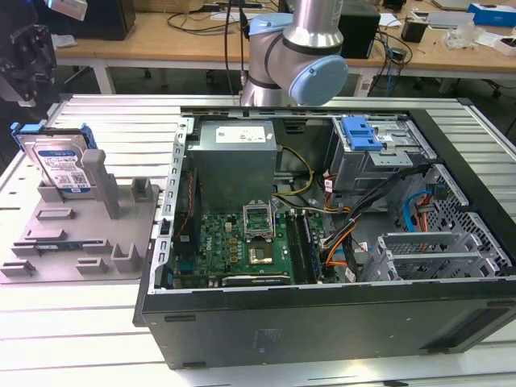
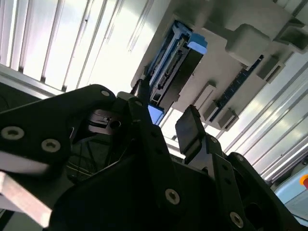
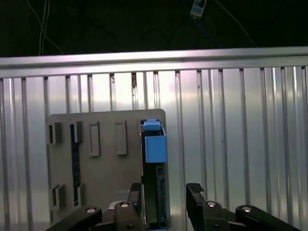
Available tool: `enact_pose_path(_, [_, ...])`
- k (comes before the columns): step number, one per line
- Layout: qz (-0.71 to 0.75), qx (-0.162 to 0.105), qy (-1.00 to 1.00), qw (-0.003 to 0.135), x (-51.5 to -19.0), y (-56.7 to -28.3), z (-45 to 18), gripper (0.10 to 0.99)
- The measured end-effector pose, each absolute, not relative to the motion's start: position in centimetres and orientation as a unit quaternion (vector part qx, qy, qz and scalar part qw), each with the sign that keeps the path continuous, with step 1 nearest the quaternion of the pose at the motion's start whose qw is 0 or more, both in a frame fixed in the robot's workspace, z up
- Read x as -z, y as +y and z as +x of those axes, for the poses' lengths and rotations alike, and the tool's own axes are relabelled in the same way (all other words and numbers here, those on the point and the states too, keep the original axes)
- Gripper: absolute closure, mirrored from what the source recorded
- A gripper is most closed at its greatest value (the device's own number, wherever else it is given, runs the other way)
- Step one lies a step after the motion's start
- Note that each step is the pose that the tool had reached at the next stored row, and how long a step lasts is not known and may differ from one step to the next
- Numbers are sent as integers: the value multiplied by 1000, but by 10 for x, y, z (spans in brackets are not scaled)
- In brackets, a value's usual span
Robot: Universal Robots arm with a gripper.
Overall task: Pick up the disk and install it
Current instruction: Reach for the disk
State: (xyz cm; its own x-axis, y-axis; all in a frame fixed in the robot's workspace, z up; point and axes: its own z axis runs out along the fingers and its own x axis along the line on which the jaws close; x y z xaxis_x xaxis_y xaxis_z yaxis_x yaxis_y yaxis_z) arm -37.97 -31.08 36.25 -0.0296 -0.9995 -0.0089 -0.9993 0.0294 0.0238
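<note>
The one gripper (image 3: 165, 188) has its two fingers (image 3: 195, 192) spread wide, holding nothing. The one disk (image 3: 155, 168) stands on edge in one gray holder (image 3: 103, 178), in line with the gap between the jaws. One open computer case (image 1: 322, 322) sits beside the holder.

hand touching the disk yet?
Apart. The exterior view shows the hand hanging above the disk, with dark background visible between them.
</note>
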Motion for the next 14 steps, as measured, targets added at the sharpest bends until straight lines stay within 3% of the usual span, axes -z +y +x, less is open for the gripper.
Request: enact_pose_path(14, [735,12,-678,7,-349,-311,-404,588])
